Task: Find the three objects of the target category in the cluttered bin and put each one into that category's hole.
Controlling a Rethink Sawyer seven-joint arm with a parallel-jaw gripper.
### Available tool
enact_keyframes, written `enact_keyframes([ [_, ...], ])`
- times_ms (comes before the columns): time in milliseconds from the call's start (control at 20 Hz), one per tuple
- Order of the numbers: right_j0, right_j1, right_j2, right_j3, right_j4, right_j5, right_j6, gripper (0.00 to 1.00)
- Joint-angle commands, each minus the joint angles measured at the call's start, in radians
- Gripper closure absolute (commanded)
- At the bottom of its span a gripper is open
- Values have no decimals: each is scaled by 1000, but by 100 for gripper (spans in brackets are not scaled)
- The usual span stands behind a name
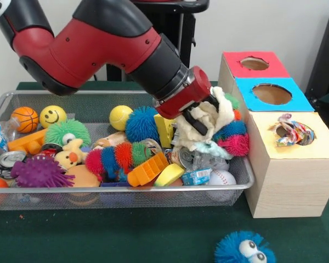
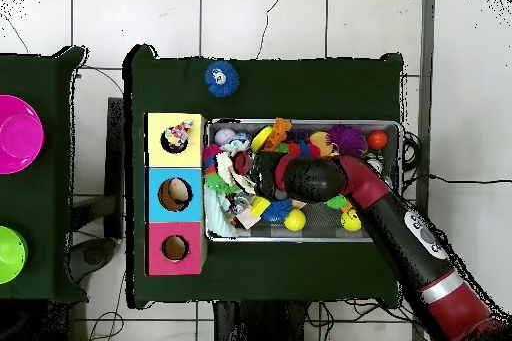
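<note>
The wire-mesh bin [image 1: 120, 190] is full of toys; it also shows in the overhead view [image 2: 300, 238]. My gripper [image 1: 199, 118] is low over the bin's end next to the boxes, shut on the cream waffle cloth [image 1: 211, 121], which hangs bunched around it. From above, the gripper [image 2: 250, 171] and the cream cloth [image 2: 229, 168] lie near that same end. A pale mint cloth [image 1: 211, 149] peeks out beneath the cream one. The multicoloured patterned cloth [image 1: 291, 132] sits in the yellow-topped box's hole [image 1: 310, 137], also seen from above [image 2: 178, 135].
Blue-topped [image 1: 272, 94] and red-topped [image 1: 254, 63] boxes stand behind the yellow one. Spiky caterpillars [image 1: 118, 157], balls, cans and plush toys crowd the bin. A blue spiky ball with eyes [image 1: 244, 249] lies on the green table outside the bin. Pink [image 2: 18, 134] and green [image 2: 10, 254] bowls sit on a side table.
</note>
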Motion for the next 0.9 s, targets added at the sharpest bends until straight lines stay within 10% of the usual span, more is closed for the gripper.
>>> enact_keyframes([
  [50,43,-32,-115,-160,-20,120,-266,0],
  [500,102,-94,-204,-209,-55,141,-255,0],
  [550,109,-100,-213,-215,-48,153,-263,100],
  [900,144,-147,-261,-256,-55,250,-305,100],
])
